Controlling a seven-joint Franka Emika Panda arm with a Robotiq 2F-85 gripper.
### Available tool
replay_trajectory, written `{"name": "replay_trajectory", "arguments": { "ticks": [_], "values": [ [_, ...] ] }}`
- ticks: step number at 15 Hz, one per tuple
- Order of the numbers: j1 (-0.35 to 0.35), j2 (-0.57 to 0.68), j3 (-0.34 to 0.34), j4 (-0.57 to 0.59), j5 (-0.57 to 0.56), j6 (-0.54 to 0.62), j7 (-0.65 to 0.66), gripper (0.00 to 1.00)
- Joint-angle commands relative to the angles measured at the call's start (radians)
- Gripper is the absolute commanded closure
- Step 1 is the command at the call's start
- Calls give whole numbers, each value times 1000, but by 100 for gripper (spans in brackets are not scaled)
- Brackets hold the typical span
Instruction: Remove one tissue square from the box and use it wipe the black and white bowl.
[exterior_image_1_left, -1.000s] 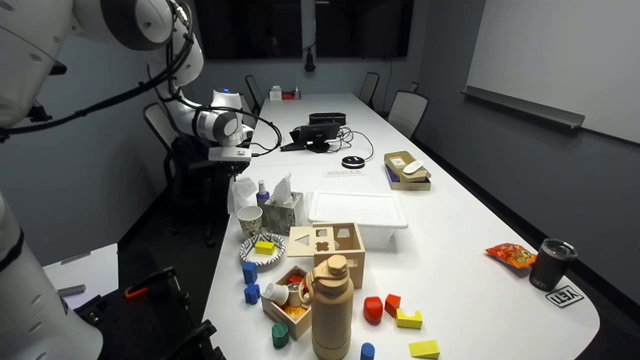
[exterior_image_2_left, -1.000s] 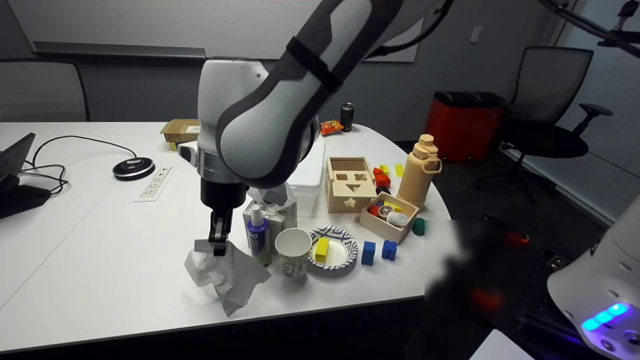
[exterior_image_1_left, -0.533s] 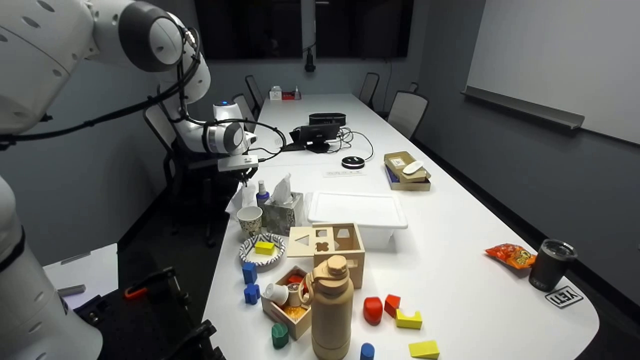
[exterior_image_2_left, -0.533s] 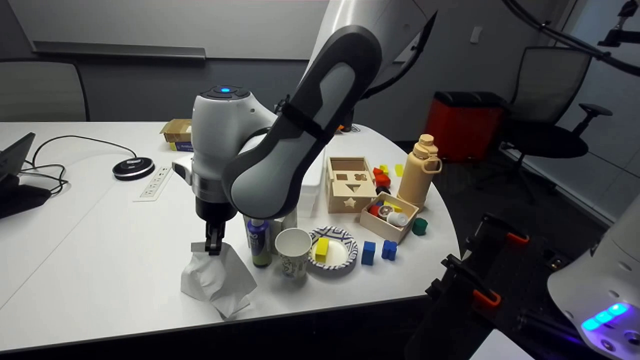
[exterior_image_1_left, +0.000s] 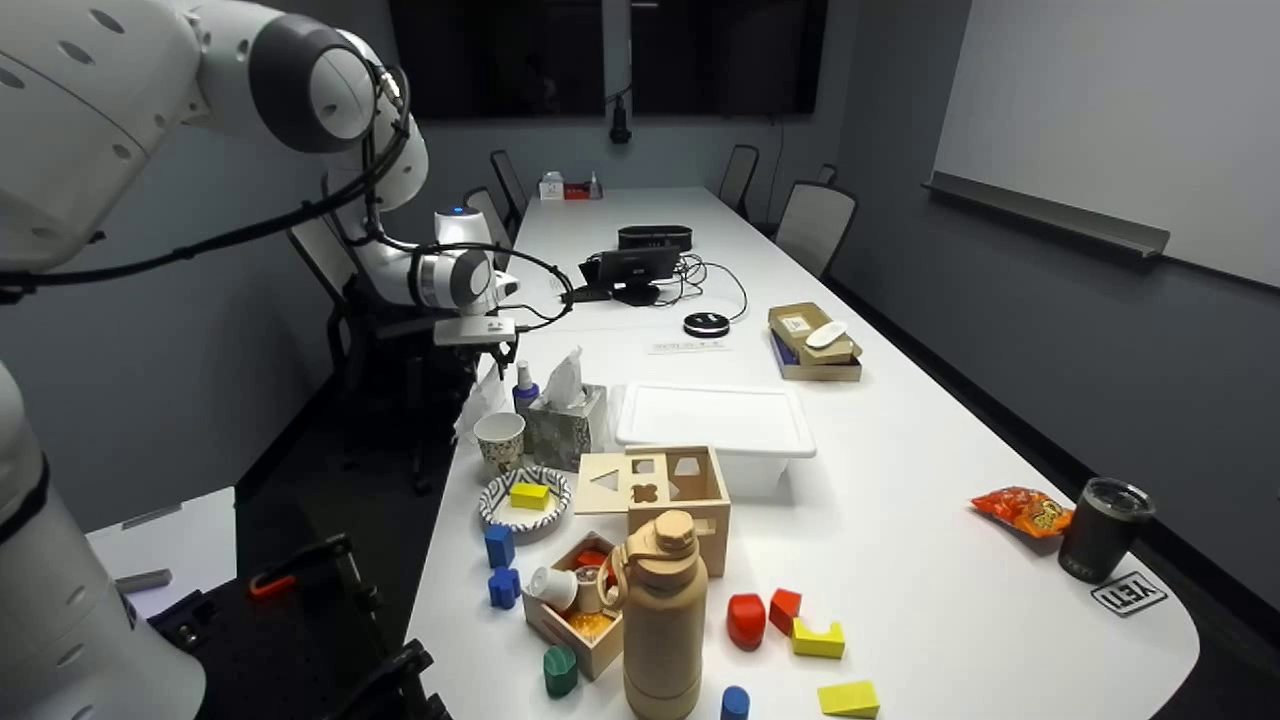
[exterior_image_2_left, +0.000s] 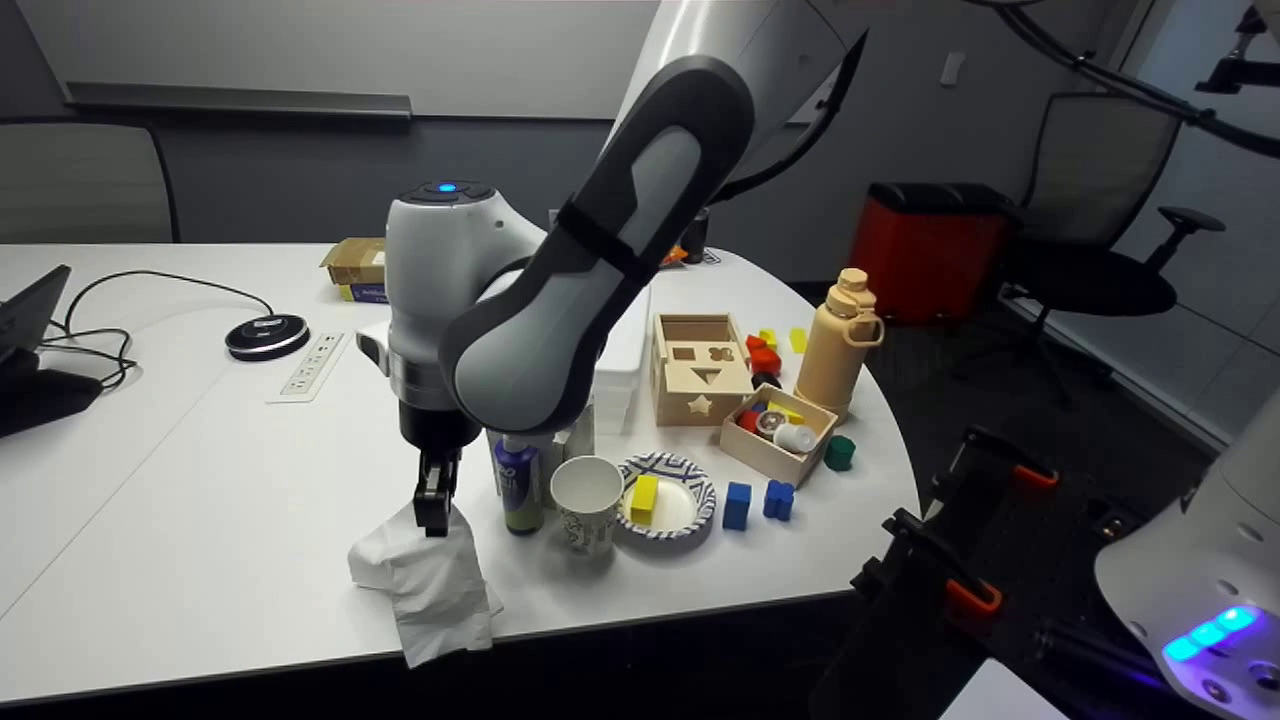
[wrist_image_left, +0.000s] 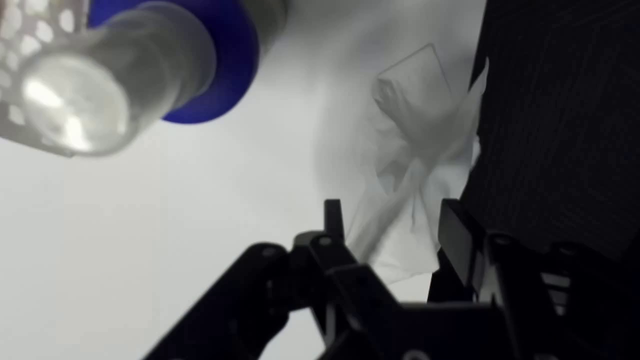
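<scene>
The tissue square, white and crumpled, rests at the table's near edge, and part of it reaches over that edge. My gripper is directly above it; the fingers stand well apart, and the tissue shows loose between and beyond them. In an exterior view the gripper points down at the tissue. The grey tissue box stands behind the spray bottle, a fresh tissue poking from its top. The black and white bowl, patterned round its rim, holds a yellow block.
A purple spray bottle and a paper cup stand between the tissue and the bowl. Blue blocks, an open wooden shape box, a small wooden tray and a tan flask lie farther along. A white lidded bin sits behind.
My gripper has come down a little and opened from shut on the tissue. The tissue has dropped lower and spread out at the table edge.
</scene>
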Motion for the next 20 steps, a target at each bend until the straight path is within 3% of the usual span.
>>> {"name": "replay_trajectory", "arguments": {
  "ticks": [1, 3, 4, 6, 13, 20],
  "values": [
    [-64, -117, 60, -63, 70, -100, 38, 16],
    [-84, -160, 65, -66, 101, -127, 50, 1],
    [-97, -190, 68, -71, 120, -158, 57, 0],
    [-128, -258, 80, -87, 161, -235, 55, 0],
    [-199, -515, 66, -140, 277, -697, 3, 0],
    [-205, -610, -18, -154, 245, -877, 45, 0]
  ]
}}
